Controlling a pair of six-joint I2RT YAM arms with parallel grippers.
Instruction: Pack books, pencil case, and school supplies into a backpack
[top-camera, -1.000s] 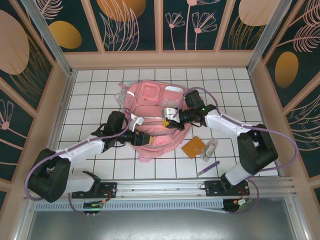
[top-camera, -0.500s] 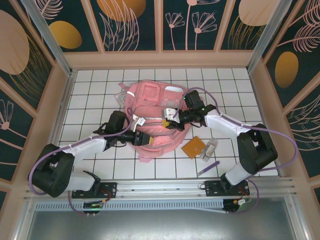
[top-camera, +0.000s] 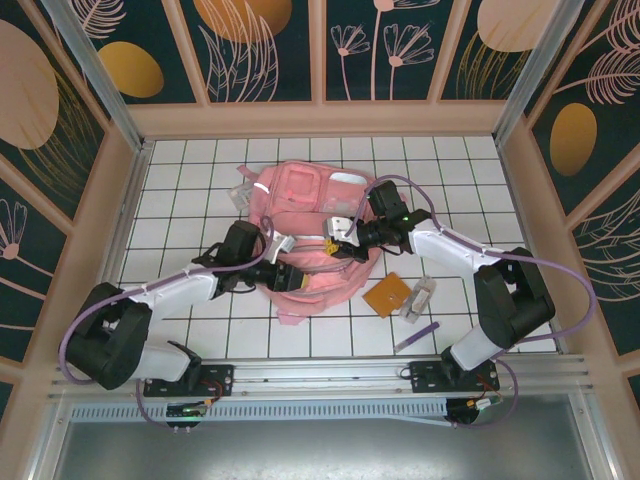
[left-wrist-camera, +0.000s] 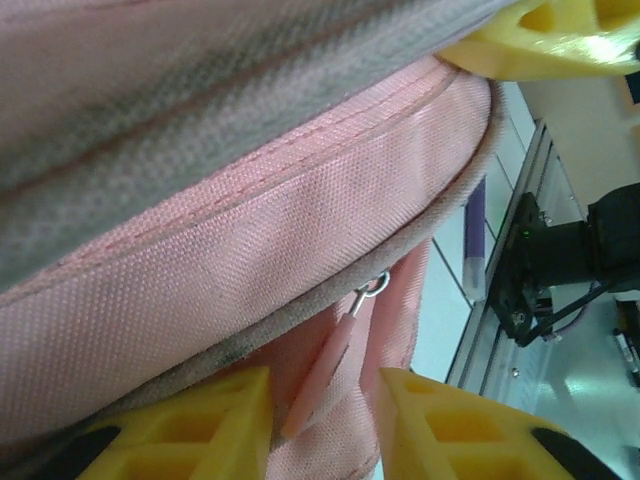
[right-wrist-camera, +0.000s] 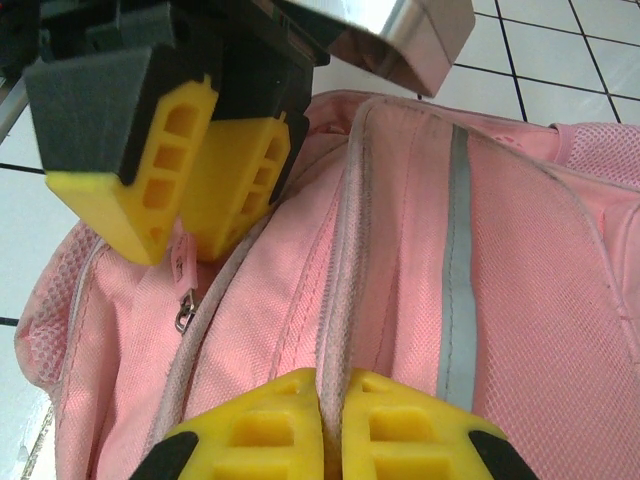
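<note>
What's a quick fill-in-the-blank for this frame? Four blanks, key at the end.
1. The zipper pull between the fingers of the left gripper is ___ in colour.
2. The right gripper has its jaws ___ on a seam of the backpack.
3. The orange booklet lies on the ___, not in the backpack.
4. The pen near the right arm's base is ___.
Missing: pink; shut; table; purple.

Backpack (left-wrist-camera: 300, 220) is matt pink woven cloth, coarse weave up close, with scuffed greyish piping (right-wrist-camera: 335, 300), mesh (right-wrist-camera: 600, 145) at the side and a shiny silver strip (right-wrist-camera: 455, 270). Zip ring (left-wrist-camera: 372, 288) looks like metal. Pads (right-wrist-camera: 262, 430) of the right gripper (right-wrist-camera: 320, 405) are glossy yellow plastic. Counter (right-wrist-camera: 540, 40) is glossy white tile.
</note>
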